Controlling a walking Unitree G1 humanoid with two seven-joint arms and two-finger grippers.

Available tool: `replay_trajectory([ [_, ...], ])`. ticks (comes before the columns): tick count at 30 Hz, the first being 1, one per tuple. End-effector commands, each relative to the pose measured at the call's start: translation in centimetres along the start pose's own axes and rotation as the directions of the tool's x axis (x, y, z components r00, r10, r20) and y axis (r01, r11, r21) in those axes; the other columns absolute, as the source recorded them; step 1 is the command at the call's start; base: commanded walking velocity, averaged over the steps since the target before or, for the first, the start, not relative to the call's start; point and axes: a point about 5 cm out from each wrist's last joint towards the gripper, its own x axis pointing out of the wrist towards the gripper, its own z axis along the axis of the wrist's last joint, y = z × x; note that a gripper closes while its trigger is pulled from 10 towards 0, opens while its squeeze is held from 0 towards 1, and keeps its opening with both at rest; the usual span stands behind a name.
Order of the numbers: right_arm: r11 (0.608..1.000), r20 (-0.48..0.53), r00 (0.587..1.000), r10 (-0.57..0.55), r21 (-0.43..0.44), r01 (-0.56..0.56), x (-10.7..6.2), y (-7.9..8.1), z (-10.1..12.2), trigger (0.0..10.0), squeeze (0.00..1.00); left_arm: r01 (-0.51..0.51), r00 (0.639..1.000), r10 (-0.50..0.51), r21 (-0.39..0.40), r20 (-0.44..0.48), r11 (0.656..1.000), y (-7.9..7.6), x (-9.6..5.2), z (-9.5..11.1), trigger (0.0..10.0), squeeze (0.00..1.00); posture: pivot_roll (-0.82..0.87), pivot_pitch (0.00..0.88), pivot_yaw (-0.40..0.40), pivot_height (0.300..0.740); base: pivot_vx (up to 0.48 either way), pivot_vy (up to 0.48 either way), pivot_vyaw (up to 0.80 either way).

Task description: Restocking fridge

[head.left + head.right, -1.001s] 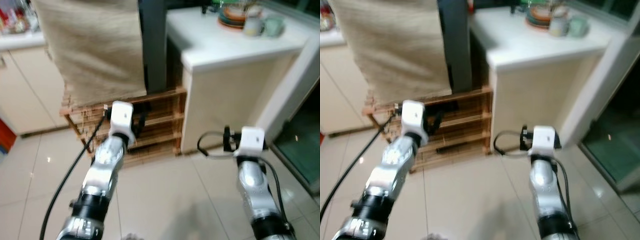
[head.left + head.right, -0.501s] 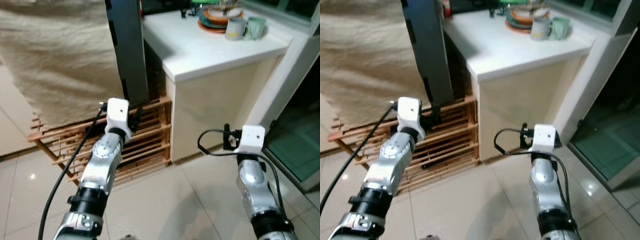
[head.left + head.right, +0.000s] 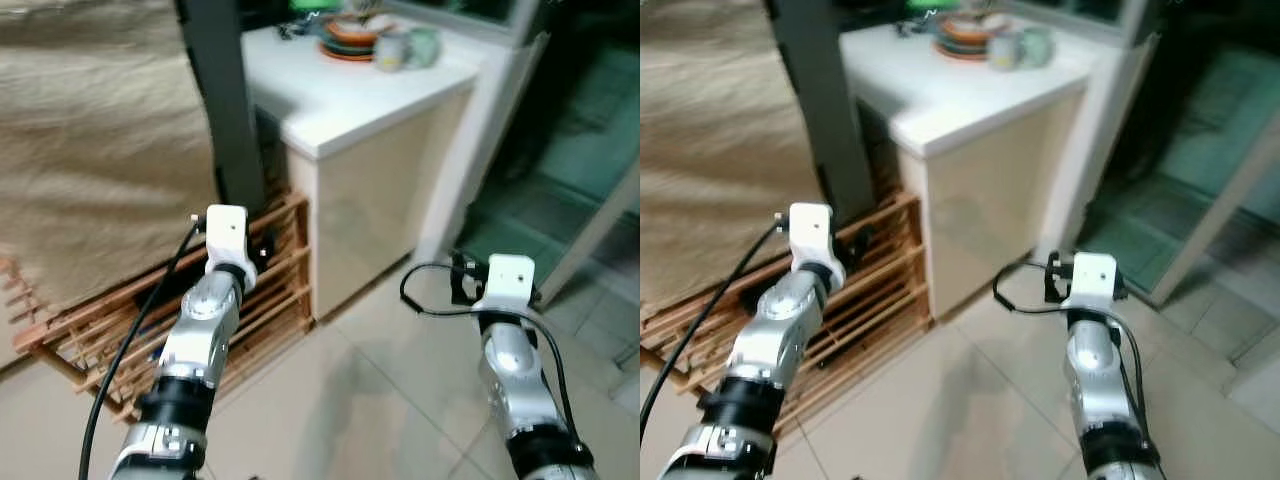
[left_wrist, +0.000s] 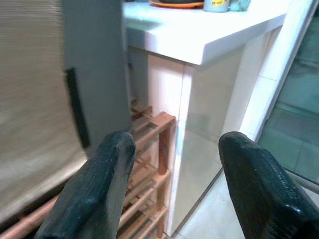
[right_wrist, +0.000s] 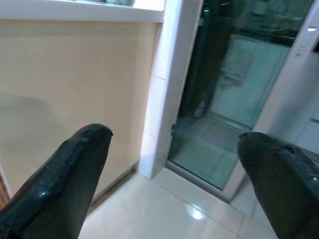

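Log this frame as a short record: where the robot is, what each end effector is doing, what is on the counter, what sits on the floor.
setting: tiled floor beside a white counter
left end effector: open, holding nothing, facing the wooden rack
right end effector: open, holding nothing, facing the glass door
on counter: stacked plates, two mugs
on floor: slatted wooden rack under a beige cloth, next to a dark grey upright panel
fridge contents: none visible
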Motion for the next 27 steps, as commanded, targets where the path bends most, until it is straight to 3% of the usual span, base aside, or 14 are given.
replay_trajectory([
  [1,1.000,0.013,1.000,0.024,0.017,-0.024,0.0,0.9,0.2,10.0,0.03,-0.032,0.999,0.032,0.001,-0.028,0.999,1.0,-0.1,-0.5,10.0,0.00,-0.11,0.000,0.039,0.740,0.000,0.454,-0.74],
  [8,1.000,0.012,1.000,0.025,0.016,-0.026,-0.4,0.8,-0.1,10.0,0.03,-0.013,1.000,0.013,0.021,-0.023,1.000,0.7,-0.1,-0.7,10.0,0.00,-0.11,0.000,0.041,0.740,0.000,0.443,-0.74],
  [20,0.999,0.069,0.998,0.006,0.037,-0.009,-0.4,0.4,1.0,10.0,0.04,0.029,0.999,-0.028,-0.023,0.038,0.999,1.2,-1.8,-0.9,10.0,0.00,-0.11,0.000,0.027,0.740,-0.301,0.377,-0.74],
  [23,0.999,0.083,0.996,0.014,0.040,-0.017,-0.5,0.6,1.2,10.0,0.03,0.019,0.999,-0.021,0.043,0.047,0.999,1.0,-2.1,-1.2,10.0,0.00,-0.10,0.000,0.020,0.740,-0.102,0.124,0.00],
  [27,0.998,0.105,0.994,0.027,0.047,-0.032,-0.4,1.1,1.7,10.0,0.02,0.013,0.996,-0.015,0.033,0.083,0.999,0.9,-2.1,-0.7,10.0,0.00,-0.11,0.000,0.024,0.740,0.000,0.000,0.00],
])
